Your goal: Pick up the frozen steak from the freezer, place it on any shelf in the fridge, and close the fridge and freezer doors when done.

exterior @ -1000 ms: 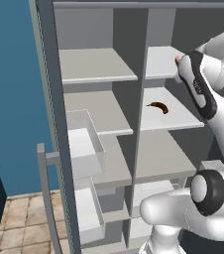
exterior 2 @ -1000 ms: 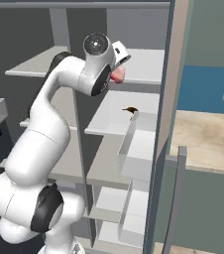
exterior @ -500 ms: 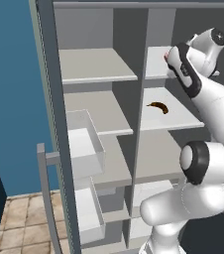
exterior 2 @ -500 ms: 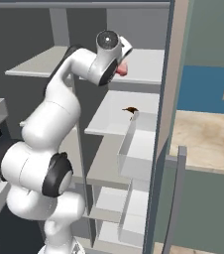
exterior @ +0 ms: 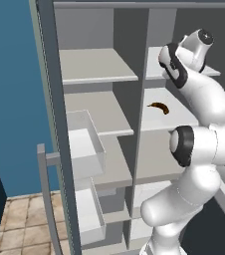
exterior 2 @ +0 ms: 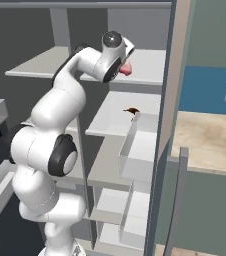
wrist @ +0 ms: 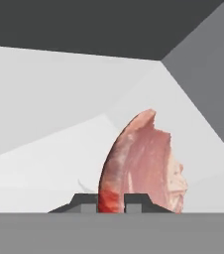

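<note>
Left base view, arm: the white arm is raised from the lower right, and its hand is reached in over the top shelf (exterior: 159,69) of the fridge (exterior: 184,107).
Left base view, freezer: the freezer (exterior: 99,124) is seen open at left, with clear bins on the inside of its door.
Left base view, brown item: a dark curved item (exterior: 158,106) is seen lying on the shelf below the hand.
Right base view, steak: the steak (exterior 2: 126,69) is seen as a pink tip past the hand, just above the top fridge shelf (exterior 2: 145,67).
Right base view, door: a door handle (exterior 2: 177,195) stands at lower right.
Hand view, gripper: the gripper (wrist: 110,201) is clamped on the steak (wrist: 143,163) (held on edge between the two fingertips (wrist: 86,202)).
Hand view, background: a pale shelf surface (wrist: 44,129) is seen behind the steak; whether they touch cannot be told.
</note>
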Available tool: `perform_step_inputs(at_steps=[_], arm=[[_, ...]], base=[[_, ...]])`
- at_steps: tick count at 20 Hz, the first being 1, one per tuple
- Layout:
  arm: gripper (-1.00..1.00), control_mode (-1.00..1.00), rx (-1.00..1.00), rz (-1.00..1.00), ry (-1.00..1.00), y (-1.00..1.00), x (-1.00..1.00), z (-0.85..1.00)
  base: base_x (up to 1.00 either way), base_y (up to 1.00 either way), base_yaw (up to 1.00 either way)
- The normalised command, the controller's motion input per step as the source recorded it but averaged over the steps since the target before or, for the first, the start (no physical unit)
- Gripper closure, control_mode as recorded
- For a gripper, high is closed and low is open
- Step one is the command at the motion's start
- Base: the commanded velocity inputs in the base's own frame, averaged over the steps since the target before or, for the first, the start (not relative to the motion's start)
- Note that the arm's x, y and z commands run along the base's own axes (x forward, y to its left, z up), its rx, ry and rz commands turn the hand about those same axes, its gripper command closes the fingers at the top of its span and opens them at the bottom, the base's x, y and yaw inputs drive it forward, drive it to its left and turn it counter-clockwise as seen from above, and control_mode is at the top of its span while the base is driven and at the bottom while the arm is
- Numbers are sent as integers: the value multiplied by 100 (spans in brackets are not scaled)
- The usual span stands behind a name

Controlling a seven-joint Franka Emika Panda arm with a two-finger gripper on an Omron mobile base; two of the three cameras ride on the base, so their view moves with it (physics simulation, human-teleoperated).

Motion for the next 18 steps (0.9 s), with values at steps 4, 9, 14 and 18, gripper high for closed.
perform_step_inputs(at_steps=[4,9,14,18], arm=[[100,-100,0,2,0,0,49,-26],[100,-100,0,3,0,0,53,-18],[-100,-100,0,5,-1,3,53,-22],[-100,-100,-6,2,-7,37,13,-46]], base=[[0,0,0],[0,0,0],[0,0,0],[0,0,0]])
